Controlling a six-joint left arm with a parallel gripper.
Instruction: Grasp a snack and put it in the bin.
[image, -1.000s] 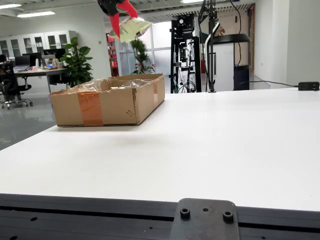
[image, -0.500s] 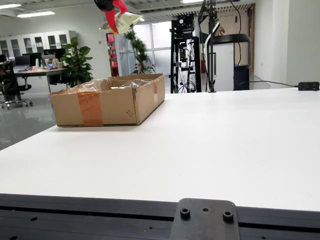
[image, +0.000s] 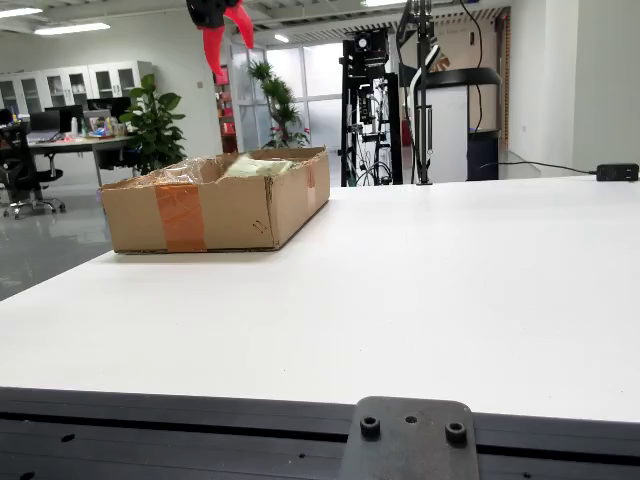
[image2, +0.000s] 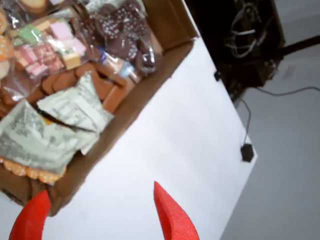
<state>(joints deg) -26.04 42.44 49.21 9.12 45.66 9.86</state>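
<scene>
White table (image: 450, 280) fills most of the front view, w/ an office behind: plant (image: 155, 125), desks, a black equipment rack (image: 375, 105). Gripper (image: 226, 35) hangs high above the cardboard box (image: 215, 205), red fingers (image: 212, 48) spread wide, nothing between them. From the gripper's own cam, the two red fingertips (image2: 172, 217) show at the bottom edge, well apart, w/ bare white tabletop between them; gripper (image2: 102, 215) sits over the box's near edge, not touching it. Box interior is crowded: a pale green-grey snack packet (image2: 75, 107) lies crumpled on top, near the box wall closest to the fingers, partly over a second similar packet (image2: 30, 142). Under and beside them: brown biscuit-like pieces (image2: 107, 95), a bag of dark choc-looking snacks (image2: 125, 30), a clear bag of pastel cubes (image2: 47, 47), orange round crackers (image2: 27, 172) at the lower left edge. In the front view, a pale packet top (image: 250, 167) pokes just above the box rim, below the gripper & slightly to its right. Nothing stands between fingers and box apart from open air. Box has an orange tape strip (image: 180, 215) down its front wall and sits at the table's far left corner in that view. Black bracket w/ bolts (image: 410, 440) sits at the front table edge; a small black adapter (image2: 246, 152) and cable lie at the table's far edge in the gripper cam.
</scene>
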